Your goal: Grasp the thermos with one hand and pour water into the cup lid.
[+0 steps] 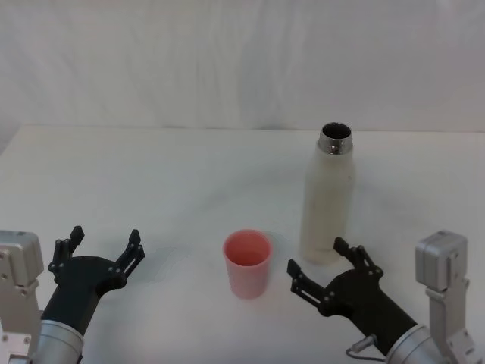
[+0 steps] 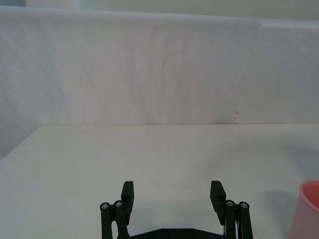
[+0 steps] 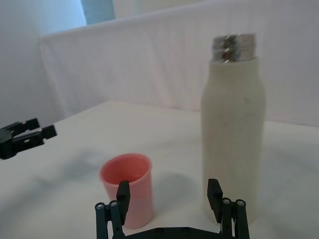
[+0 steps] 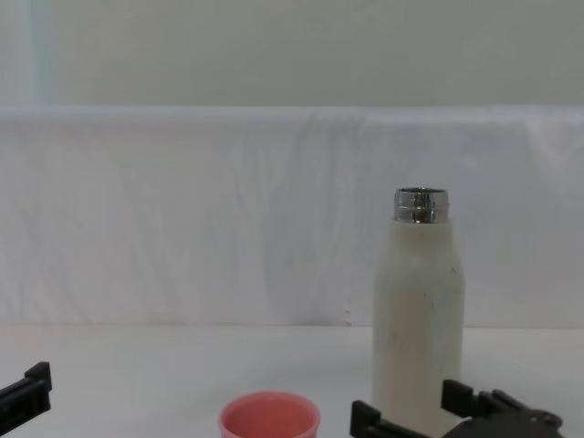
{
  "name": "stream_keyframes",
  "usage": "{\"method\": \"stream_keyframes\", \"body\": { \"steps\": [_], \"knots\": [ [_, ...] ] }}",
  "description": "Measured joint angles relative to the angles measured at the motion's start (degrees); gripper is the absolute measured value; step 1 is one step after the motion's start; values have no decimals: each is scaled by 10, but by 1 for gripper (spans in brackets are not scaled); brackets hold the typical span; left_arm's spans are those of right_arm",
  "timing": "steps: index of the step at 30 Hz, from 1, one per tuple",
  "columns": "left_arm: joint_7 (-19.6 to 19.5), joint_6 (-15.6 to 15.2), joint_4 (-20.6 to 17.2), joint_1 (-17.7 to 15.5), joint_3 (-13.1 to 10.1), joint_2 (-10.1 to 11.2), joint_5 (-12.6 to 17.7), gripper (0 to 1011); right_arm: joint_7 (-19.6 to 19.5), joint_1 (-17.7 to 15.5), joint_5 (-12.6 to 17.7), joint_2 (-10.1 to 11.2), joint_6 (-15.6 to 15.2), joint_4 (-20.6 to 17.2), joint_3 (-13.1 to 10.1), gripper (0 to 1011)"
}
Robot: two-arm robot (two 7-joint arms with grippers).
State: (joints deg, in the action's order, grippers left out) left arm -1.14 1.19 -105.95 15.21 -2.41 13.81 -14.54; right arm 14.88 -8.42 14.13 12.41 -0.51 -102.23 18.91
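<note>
The thermos [image 1: 327, 199] stands upright and uncapped on the white table, right of centre; it also shows as the thermos [image 3: 233, 129] and the thermos [image 4: 418, 310]. The pink cup lid [image 1: 247, 262] stands upright just to its left, closer to me, seen too as the cup lid [image 3: 127, 188], cup lid [image 4: 269, 419] and cup lid [image 2: 306, 209]. My right gripper [image 1: 324, 267] is open and empty, just short of the thermos base, with the bottle off to one side of its fingers [image 3: 215, 191]. My left gripper [image 1: 104, 243] is open and empty at the front left, apart from both.
A white table [image 1: 151, 182] runs back to a white cloth backdrop [image 1: 227, 61]. Bare tabletop lies between the two grippers and behind the cup lid.
</note>
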Motion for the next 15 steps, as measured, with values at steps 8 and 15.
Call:
{"method": "stream_keyframes", "body": {
  "steps": [8,15],
  "knots": [
    [0,0,0,0,0,0,0,1001,1,0,0,0,0,-1,-1,1001],
    [0,0,0,0,0,0,0,1001,0,-1,0,0,-1,-3,-3,1001]
  ]
}}
